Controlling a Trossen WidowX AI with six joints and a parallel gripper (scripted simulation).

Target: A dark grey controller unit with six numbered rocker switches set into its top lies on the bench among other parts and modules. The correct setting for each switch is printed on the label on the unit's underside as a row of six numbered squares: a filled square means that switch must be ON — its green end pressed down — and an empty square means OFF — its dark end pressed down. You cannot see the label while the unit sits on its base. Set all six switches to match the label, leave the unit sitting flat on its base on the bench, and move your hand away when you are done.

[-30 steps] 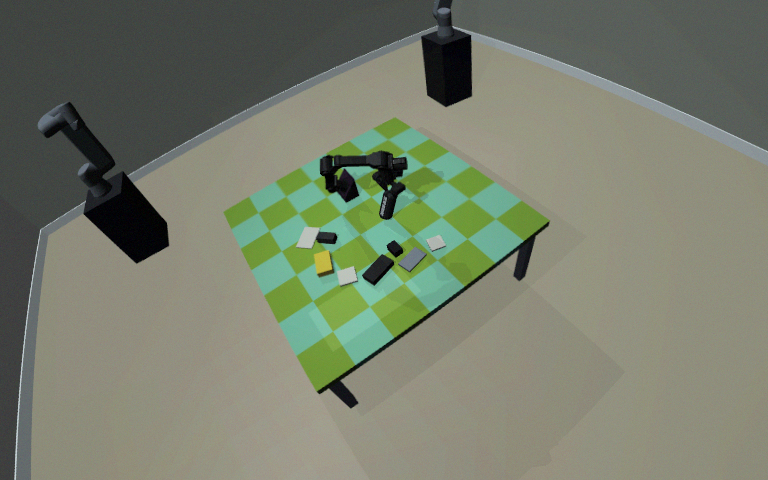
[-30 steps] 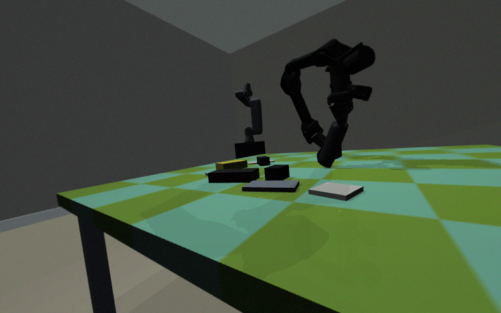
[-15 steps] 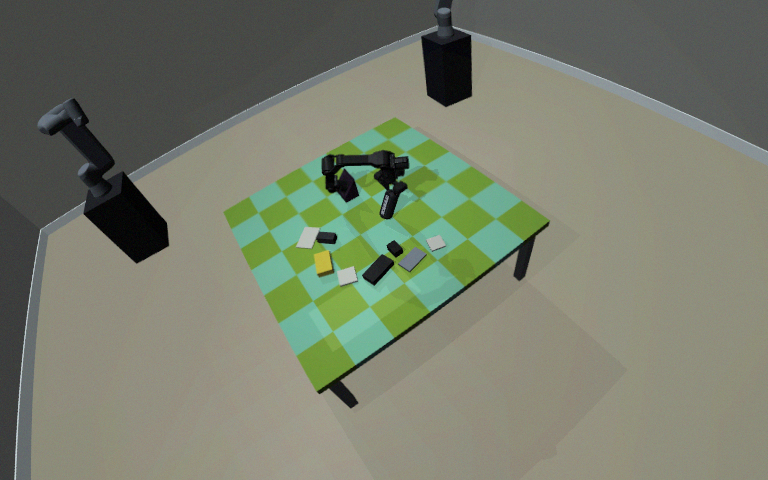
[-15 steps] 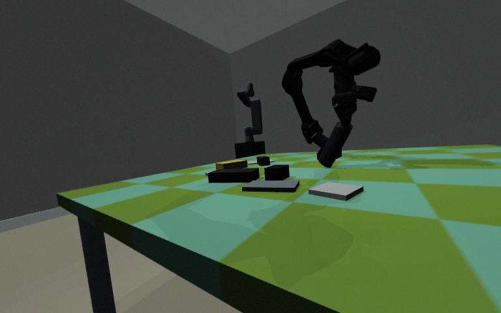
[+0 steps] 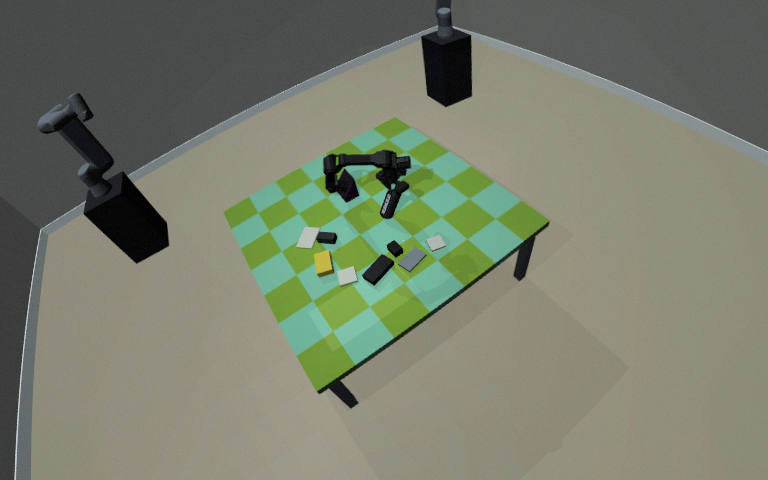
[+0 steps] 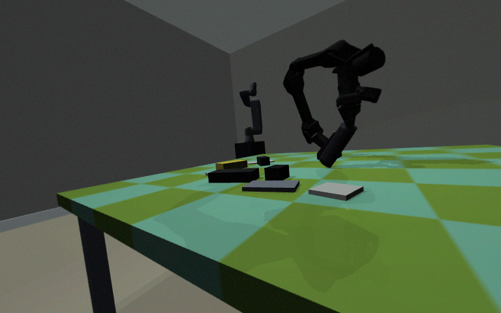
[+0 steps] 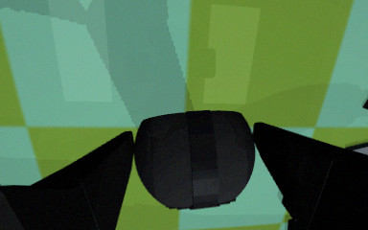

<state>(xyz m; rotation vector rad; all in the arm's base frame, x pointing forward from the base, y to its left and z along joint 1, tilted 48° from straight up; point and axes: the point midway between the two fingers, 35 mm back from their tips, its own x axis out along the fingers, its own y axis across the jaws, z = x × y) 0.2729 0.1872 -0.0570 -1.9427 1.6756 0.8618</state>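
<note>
Overhead, the arm (image 5: 362, 160) (image 6: 325, 59) arches and points its gripper (image 5: 396, 190) (image 6: 348, 124) (image 7: 194, 134) downward, fingers clamped on the sides of the dark controller unit (image 5: 389, 204) (image 6: 336, 145) (image 7: 196, 160), which hangs tilted above the table (image 5: 362, 333) (image 6: 177, 236) (image 7: 283, 34). Three black blocks (image 5: 377, 269) (image 6: 233, 175), three white plates (image 5: 435, 242) (image 6: 335, 189), one yellow block (image 5: 323, 262) (image 6: 231, 163) and one grey plate (image 5: 412, 259) (image 6: 271, 185) lie there. Pale marks along the unit show from the top, not the exterior; individual switch settings are too small to tell.
</note>
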